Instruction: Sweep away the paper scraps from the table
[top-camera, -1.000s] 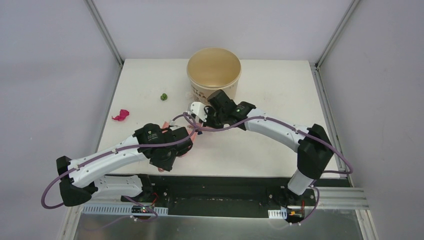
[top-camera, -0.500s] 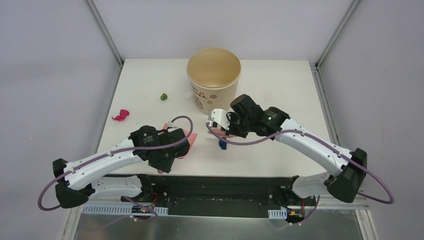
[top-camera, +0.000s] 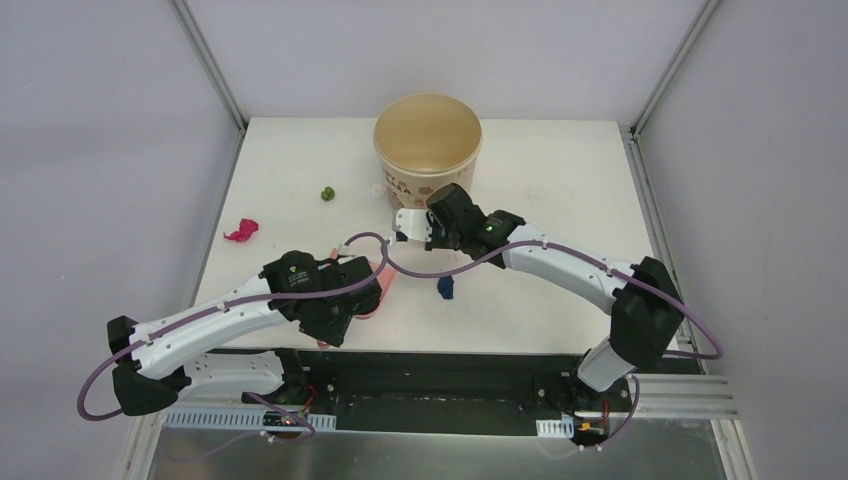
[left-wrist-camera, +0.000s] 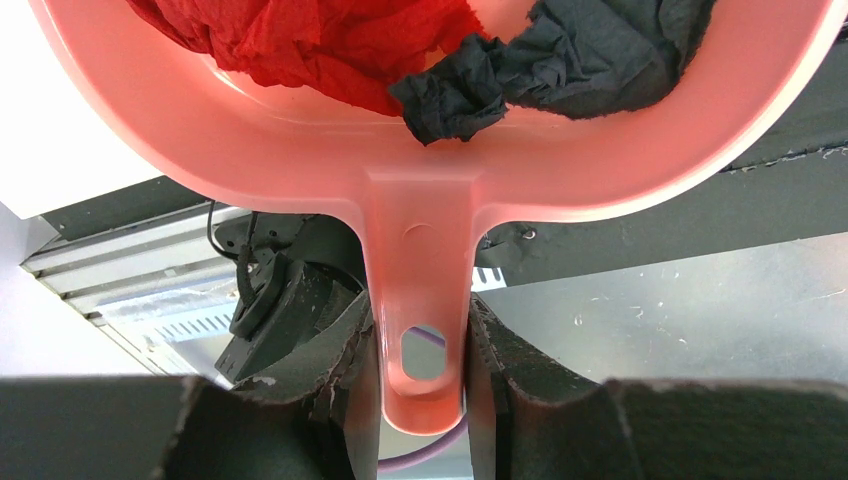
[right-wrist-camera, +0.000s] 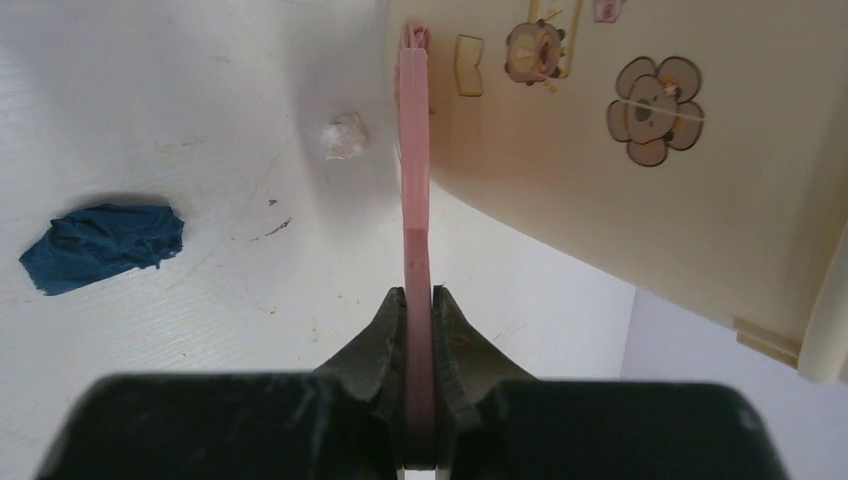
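On the bench (top-camera: 560, 180), a magenta scrap (top-camera: 241, 231) is lying near the left edge. A green scrap (top-camera: 326, 193) is sitting farther in, left of the tub (top-camera: 428, 140).

My left claw (left-wrist-camera: 422, 350) is clamping the handle of the pink dustpan (left-wrist-camera: 300, 170), with the fingers pressing tight on both sides of it. The pan is carrying a red scrap (left-wrist-camera: 320, 40) and a black scrap (left-wrist-camera: 560, 55), which are touching each other.

Between my two arms, a blue scrap (top-camera: 445, 289) is lying on the bench near the front edge, apart from the pan.

My right claw (right-wrist-camera: 418, 300) is pinching the pink brush (right-wrist-camera: 414, 170) edge-on, its jaws nearly meeting around it. The brush tip is reaching toward the foot of the cream tub. A white scrap (right-wrist-camera: 345, 135) is lying just beside the tip, on its left in the wrist view, close to the tub wall.
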